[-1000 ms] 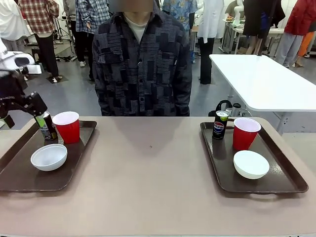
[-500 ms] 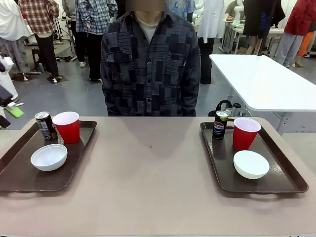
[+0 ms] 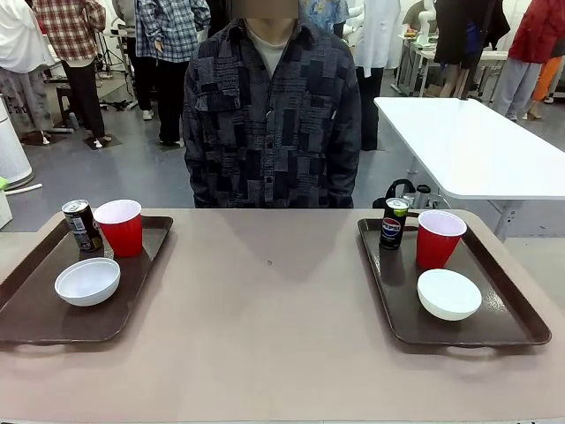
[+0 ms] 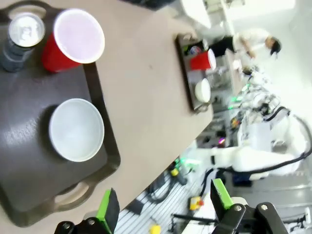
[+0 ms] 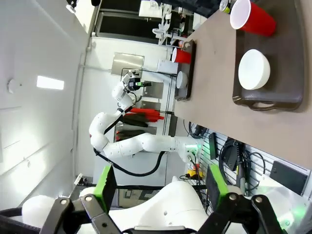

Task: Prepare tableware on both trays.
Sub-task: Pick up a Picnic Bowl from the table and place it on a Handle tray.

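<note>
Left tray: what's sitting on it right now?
On the left tray: a dark can at the far end, a red cup right beside it, and a pale bowl nearer the robot. Can's label is unreadable.

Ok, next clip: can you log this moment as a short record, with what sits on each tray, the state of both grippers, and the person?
left tray: can, red cup, pale bowl
right tray: can, red cup, white bowl
left gripper: open, holding nothing, raised off the tray's near end
right gripper: open, holding nothing, well back from the table
person: standing at the far side, hands out of sight
</note>
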Action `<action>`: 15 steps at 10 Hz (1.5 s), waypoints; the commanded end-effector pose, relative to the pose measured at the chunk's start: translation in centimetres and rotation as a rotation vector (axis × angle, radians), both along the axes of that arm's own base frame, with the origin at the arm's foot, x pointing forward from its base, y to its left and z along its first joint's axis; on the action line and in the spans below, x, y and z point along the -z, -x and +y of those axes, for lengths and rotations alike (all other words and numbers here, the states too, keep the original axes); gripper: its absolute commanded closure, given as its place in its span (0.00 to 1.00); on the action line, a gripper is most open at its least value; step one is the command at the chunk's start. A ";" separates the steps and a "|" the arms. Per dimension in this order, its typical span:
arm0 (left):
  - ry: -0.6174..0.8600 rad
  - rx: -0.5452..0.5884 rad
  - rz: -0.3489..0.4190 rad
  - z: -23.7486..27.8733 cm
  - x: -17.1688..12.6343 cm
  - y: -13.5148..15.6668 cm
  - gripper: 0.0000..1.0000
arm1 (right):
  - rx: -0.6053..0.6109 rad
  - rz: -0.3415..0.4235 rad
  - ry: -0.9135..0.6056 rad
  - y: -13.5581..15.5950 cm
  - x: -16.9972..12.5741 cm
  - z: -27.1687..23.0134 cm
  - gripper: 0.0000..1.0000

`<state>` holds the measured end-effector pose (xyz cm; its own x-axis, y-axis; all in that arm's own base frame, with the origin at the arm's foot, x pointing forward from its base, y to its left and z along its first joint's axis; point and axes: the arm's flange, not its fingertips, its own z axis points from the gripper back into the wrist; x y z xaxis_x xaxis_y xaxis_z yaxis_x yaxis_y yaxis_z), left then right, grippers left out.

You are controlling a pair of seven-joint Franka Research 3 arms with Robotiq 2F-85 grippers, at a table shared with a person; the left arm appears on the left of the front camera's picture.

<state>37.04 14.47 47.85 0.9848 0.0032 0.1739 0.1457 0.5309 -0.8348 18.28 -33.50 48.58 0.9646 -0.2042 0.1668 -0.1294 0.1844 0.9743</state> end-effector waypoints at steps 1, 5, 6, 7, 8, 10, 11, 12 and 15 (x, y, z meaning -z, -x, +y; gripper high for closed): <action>0.114 -0.069 -0.007 1.3 0.5 1.2 0.00 | -0.044 0.002 0.017 0.5 0.1 -2.4 0.03; 0.186 -0.157 0.012 3.4 1.2 2.7 0.00 | -0.043 0.024 0.038 -0.5 0.4 -1.8 0.03; 0.186 -0.166 0.017 3.7 1.2 3.0 0.00 | -0.036 0.027 0.037 -0.6 0.6 -1.9 0.03; 0.193 -0.172 0.021 3.3 1.4 3.2 0.00 | -0.033 0.030 0.035 -0.7 0.7 -1.9 0.03; 0.153 -0.152 0.044 2.9 0.9 3.1 0.00 | -0.034 0.026 0.011 -1.2 0.6 -1.7 0.03; 0.159 -0.157 0.016 3.8 1.5 3.0 0.00 | -0.026 0.030 0.021 -0.5 0.4 -0.2 0.03; 0.159 -0.157 0.016 3.8 1.5 3.0 0.00 | -0.026 0.030 0.021 -0.5 0.4 -0.2 0.03; 0.159 -0.157 0.016 3.8 1.5 3.0 0.00 | -0.026 0.030 0.021 -0.5 0.4 -0.2 0.03; 0.159 -0.157 0.016 3.8 1.5 3.0 0.00 | -0.026 0.030 0.021 -0.5 0.4 -0.2 0.03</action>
